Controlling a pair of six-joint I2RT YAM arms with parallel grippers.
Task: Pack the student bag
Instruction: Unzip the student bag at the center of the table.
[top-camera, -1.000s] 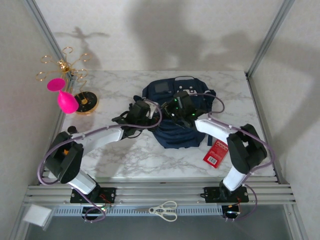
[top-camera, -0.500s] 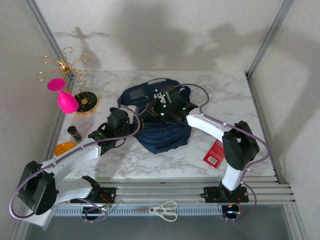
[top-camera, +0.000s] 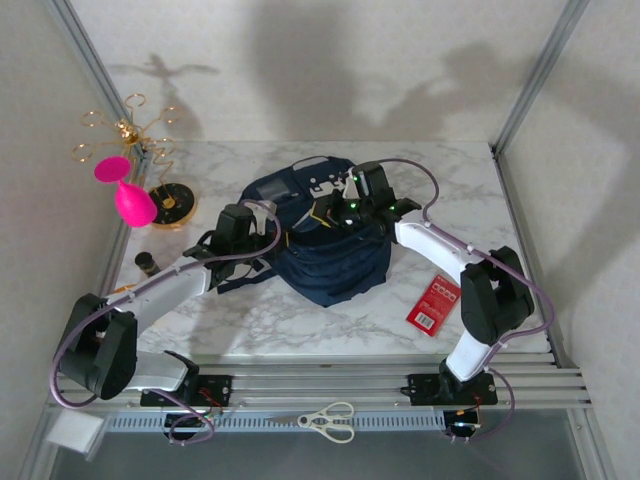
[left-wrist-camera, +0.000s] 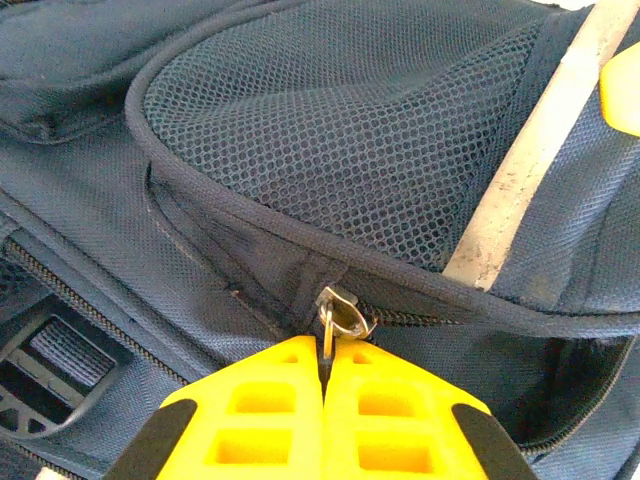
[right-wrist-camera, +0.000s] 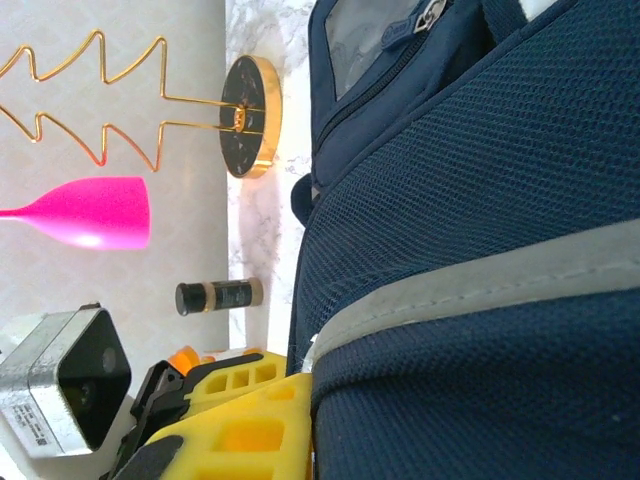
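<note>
The student bag (top-camera: 340, 270), navy-blue with a pale stripe (right-wrist-camera: 480, 290), lies in the middle of the marble table (top-camera: 520, 215). My left gripper (top-camera: 276, 230) reaches to the bag's left side. In the left wrist view its yellow fingers (left-wrist-camera: 400, 420) are shut on a metal zipper pull (left-wrist-camera: 338, 312) under the mesh pocket (left-wrist-camera: 350, 120). My right gripper (top-camera: 322, 213) comes over the bag's top from the right. In the right wrist view one yellow finger (right-wrist-camera: 250, 430) presses against a fold of the bag (right-wrist-camera: 480, 180); the fabric hides the other finger.
A gold wire stand (top-camera: 168, 205) with a pink glass (top-camera: 130, 200) stands at the back left, and a small dark bottle (top-camera: 147, 263) lies near the left edge. A red packet (top-camera: 432, 305) lies right of the bag. Scissors (top-camera: 328, 421) rest on the front rail.
The bag has shifted to the left and turned a little, with both grippers moving along with it. The left arm swung out to the left and came partly back.
</note>
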